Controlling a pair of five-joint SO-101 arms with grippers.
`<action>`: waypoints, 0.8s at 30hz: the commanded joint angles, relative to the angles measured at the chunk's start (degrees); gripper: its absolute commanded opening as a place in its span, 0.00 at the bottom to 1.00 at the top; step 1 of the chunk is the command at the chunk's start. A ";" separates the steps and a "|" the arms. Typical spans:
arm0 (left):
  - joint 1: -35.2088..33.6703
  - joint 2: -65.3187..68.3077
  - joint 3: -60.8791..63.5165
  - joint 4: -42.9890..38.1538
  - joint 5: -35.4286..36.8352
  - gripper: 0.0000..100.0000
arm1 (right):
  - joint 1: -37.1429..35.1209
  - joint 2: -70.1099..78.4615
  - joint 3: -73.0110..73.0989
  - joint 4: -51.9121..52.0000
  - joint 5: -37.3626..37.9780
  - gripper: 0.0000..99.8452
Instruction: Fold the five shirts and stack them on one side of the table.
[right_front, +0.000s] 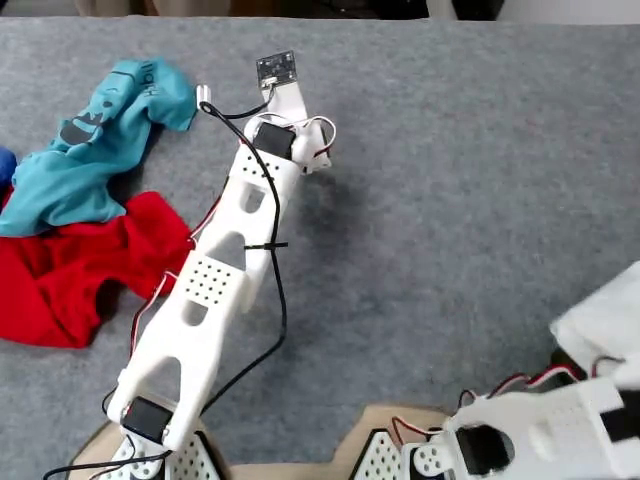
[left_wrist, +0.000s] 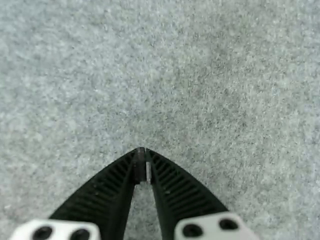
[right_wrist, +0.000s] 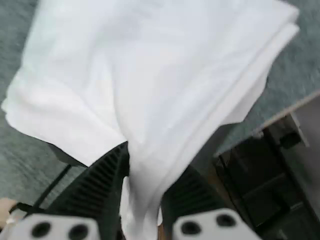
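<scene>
Three bunched cloths sit at the left side of your grey felt table (right_front: 480, 200): a teal shirt (right_front: 90, 140) overlapping a red shirt (right_front: 70, 270), plus a sliver of blue cloth (right_front: 4, 165). Your left gripper (left_wrist: 141, 165) is pressed together over bare felt, well apart from them. Your right gripper (right_wrist: 150, 172) pinches the white shirt (right_wrist: 160, 75) at the table's near-right edge.
</scene>
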 joint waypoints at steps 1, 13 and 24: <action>0.00 -0.92 -2.29 -0.35 0.26 0.02 | 6.20 -3.91 1.45 1.05 4.40 0.00; 0.53 -0.92 -2.29 0.09 0.18 0.02 | 10.68 -3.03 5.49 -0.44 10.64 0.11; -1.05 -3.91 -2.81 4.92 0.09 0.11 | 10.59 -14.02 6.29 0.79 14.24 0.37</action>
